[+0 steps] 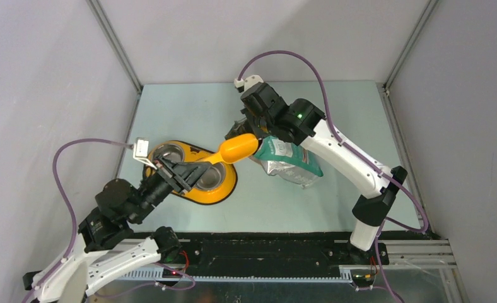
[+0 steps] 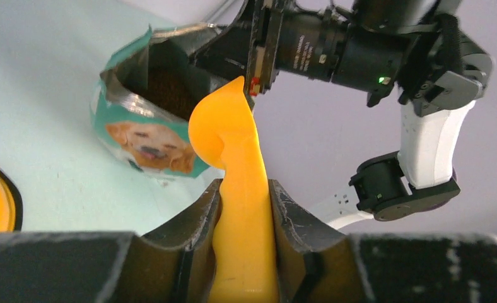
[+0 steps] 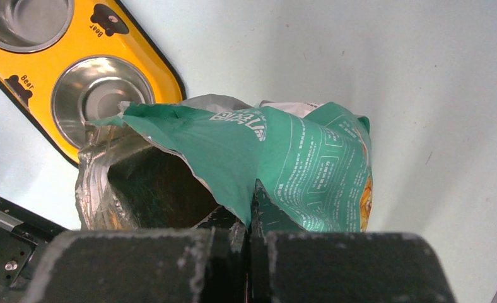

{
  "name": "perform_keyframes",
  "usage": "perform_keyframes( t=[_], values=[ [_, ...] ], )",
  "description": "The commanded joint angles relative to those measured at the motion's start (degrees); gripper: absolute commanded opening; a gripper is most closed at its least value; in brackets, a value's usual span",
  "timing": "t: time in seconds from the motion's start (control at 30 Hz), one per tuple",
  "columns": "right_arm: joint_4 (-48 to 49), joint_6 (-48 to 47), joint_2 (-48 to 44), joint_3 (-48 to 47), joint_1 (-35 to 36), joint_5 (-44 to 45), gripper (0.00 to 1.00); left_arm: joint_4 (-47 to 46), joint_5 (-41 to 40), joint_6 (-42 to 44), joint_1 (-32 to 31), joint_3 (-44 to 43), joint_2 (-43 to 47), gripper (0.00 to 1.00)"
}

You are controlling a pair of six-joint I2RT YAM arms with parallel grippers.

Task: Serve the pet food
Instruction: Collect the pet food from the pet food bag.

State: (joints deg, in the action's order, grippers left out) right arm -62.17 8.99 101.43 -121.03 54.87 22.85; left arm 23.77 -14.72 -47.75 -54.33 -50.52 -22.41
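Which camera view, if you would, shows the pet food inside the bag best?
The left wrist view: brown pet food shows inside the open bag. The right wrist view gives only a dark interior; in the top view its mouth is hidden.

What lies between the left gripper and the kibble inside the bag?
Only the orange scoop, which the left gripper holds, pointing at the kibble; left wrist view.

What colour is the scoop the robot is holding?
Bright orange. The scoop, pinched in the left gripper, shows best in the left wrist view.
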Motion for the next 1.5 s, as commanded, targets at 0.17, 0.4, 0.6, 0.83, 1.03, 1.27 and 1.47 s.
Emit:
perform_keyframes(
  t=[0.17,0.4,0.6,0.83,1.03,1.27,1.47],
  values=[
    [12.7,-0.8,-5.0,4.7,2.1,3.0,0.0,7.4,-3.7,-8.3,0.3,-5.7,-6.1,0.0],
    [14.2,-1.9,-8.2,9.0,3.3,3.7,0.0,13.7,-12.7,-7.7,0.4,-12.8,-12.5,0.0],
    [15.6,-2.0,-10.1,12.4,3.7,3.7,0.0,26.8,-6.5,-8.2,3.2,-25.7,-26.1,0.0],
    [17.5,-2.3,-12.5,15.6,4.1,7.4,0.0,32.1,8.1,-12.2,14.2,-27.2,-35.5,0.0],
    [20.2,-3.0,-14.4,18.7,4.5,9.6,0.0,44.3,6.5,-10.2,14.6,-34.2,-45.5,0.0],
    [20.4,-2.7,-13.8,18.8,4.7,13.5,0.0,54.1,-0.2,-7.7,11.2,-43.8,-58.1,0.0],
    [21.1,0.7,-14.4,19.5,4.0,14.2,0.0,43.3,0.6,-7.6,10.9,-38.9,-58.8,0.0]
  ],
)
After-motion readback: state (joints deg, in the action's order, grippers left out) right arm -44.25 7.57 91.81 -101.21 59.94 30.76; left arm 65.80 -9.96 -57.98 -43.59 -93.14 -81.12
